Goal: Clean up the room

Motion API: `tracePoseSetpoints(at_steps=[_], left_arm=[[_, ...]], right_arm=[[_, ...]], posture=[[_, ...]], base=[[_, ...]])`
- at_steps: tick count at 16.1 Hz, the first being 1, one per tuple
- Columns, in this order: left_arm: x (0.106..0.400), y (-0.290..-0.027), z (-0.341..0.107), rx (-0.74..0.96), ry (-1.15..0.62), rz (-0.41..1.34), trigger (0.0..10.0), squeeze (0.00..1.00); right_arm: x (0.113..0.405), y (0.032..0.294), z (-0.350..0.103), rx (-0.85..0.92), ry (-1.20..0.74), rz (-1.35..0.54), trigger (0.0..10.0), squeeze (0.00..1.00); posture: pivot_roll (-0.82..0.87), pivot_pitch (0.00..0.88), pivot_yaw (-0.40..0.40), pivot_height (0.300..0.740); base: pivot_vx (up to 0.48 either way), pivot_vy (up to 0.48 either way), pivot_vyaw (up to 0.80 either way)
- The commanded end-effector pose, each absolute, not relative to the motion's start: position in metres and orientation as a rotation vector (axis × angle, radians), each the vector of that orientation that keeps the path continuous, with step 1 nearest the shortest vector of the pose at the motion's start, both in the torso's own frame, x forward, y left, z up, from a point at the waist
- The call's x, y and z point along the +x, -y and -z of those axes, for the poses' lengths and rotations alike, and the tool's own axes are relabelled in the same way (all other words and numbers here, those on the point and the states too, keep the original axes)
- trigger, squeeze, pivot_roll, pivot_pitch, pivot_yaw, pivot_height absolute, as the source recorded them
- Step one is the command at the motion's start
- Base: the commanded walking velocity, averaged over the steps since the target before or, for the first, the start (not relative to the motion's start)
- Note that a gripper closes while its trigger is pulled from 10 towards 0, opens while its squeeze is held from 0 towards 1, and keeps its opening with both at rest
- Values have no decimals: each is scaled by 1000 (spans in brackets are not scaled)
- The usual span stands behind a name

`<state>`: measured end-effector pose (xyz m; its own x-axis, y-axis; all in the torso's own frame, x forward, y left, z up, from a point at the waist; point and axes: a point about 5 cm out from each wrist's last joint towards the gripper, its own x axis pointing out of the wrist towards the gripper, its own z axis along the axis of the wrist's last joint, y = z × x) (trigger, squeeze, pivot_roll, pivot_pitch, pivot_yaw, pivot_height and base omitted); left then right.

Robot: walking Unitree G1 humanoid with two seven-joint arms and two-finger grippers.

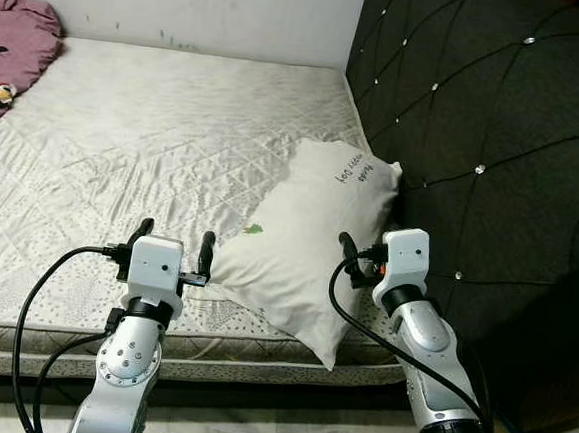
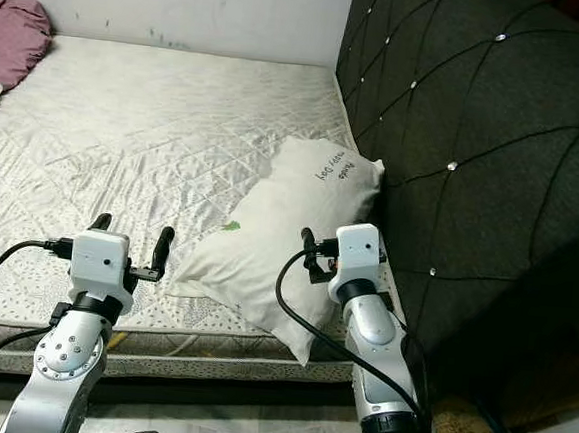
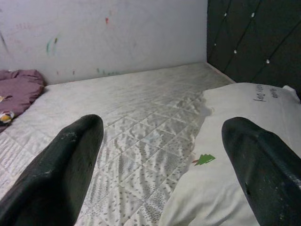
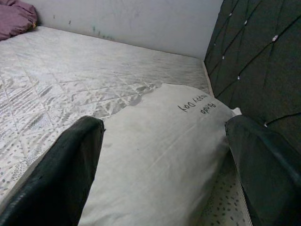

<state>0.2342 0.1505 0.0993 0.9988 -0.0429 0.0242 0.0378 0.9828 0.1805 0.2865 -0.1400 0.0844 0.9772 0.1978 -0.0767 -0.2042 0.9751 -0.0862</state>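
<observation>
One white pillow (image 1: 302,248) lies on the mattress (image 1: 145,135) in the centre-right of the head views, a soft, plump rectangle of smooth cloth with slight creases. Its far end leans against the headboard (image 1: 488,122) and its near corner hangs just over the mattress edge. A small green tree mark (image 1: 254,230) sits near its left edge, and a line of dark handwriting-style lettering (image 1: 354,171) runs across its upper end.

The mattress is bare, covered in pale quilted fabric stitched in a diamond pattern with a fine speckled print, slightly shiny. The headboard on the right of the frame is dark, padded and tufted in large diamonds, with small shiny studs at the crossings. One crumpled mauve blanket (image 1: 17,40) lies bunched in the upper left corner, with two small light-coloured patches on it that are too small to identify. The wall (image 1: 206,4) behind is off-white with a few faint coloured marks.

Two silver arms with black cables rise from the bottom of the frame. The left gripper (image 1: 173,244) hovers at lower left over the near mattress edge, just beside the pillow's left corner; its two matte black fingers (image 3: 63,169) are spread wide and hold nothing. The right gripper (image 4: 164,165) sits at lower right over the pillow's near end, its fingers also parted wide with the pillow between them, not clamped
</observation>
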Motion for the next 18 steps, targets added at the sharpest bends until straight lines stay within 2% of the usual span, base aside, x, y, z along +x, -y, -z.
tracePoseSetpoints(at_steps=[1,14,18], left_arm=[[234,-147,-103,165,52,67,10000,0],[233,-146,-101,171,44,70,10000,0],[234,-148,-100,176,33,48,10000,0]], right_arm=[[288,142,-87,-99,-56,-202,10000,0],[287,143,-87,-110,-53,-199,10000,0],[288,143,-87,-109,-53,-192,10000,0]], posture=[[5,0,-60,740],[7,0,-65,740],[6,0,-63,740]], base=[[251,0,0],[385,0,0],[0,0,0]])
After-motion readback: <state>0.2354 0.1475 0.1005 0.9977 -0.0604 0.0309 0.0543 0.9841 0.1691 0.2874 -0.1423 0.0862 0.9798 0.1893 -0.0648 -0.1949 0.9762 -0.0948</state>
